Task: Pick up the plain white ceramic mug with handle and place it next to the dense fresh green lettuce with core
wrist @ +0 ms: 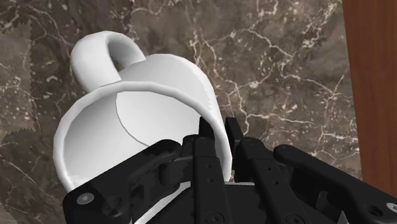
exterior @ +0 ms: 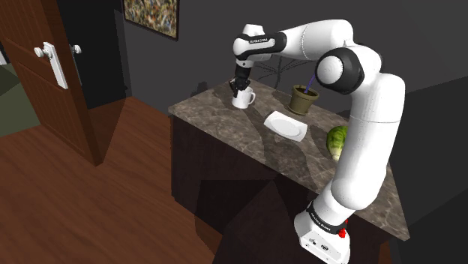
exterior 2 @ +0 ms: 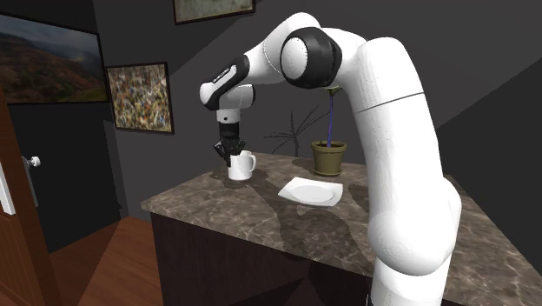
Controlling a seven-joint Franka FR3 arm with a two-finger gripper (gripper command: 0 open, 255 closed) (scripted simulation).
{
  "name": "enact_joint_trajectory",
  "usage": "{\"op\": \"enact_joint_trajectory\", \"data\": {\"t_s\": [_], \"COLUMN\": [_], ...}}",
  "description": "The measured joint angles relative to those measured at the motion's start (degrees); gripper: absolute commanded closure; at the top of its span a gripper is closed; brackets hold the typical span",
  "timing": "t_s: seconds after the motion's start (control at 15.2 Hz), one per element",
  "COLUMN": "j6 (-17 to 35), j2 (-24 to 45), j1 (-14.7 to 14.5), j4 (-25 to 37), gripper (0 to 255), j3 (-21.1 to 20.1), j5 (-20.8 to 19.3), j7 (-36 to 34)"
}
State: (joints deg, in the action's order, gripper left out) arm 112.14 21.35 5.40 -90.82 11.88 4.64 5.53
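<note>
Clamping the mug [wrist: 159,83] at its rim, the tool [wrist: 217,132]; plate [exterior: 286,125] (plant pot [exterior: 304,98] beside) before lettuce [exterior: 337,141].

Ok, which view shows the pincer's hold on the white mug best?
The wrist view: up close, the pincer clasps the white mug by its rim wall. The shoulder view shows the mug small at the counter's far end; the second exterior view shows it side-on, handle toward the plate.

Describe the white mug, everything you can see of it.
The mug is plain glossy white, ceramic-looking, with one loop handle, and empty. It stands upright near one end of the dark marbled countertop, seemingly resting on it. The gripper clasps its rim wall roughly opposite the handle, one finger inside, one outside.
</note>
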Motion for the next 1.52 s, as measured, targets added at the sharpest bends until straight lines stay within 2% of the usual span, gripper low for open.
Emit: {"op": "enact_joint_trajectory", "data": {"t_s": [0.92, 1.52], "j6": [-10.13, -17.9], "j2": [-1.26, -0.29], "j1": [0.2, 0.69], "j4": [8.92, 17.66], "gripper": [255, 255], "j3": [0.23, 0.33], "j5": [-0.41, -0.26], "j7": [-0.38, -0.42]}}
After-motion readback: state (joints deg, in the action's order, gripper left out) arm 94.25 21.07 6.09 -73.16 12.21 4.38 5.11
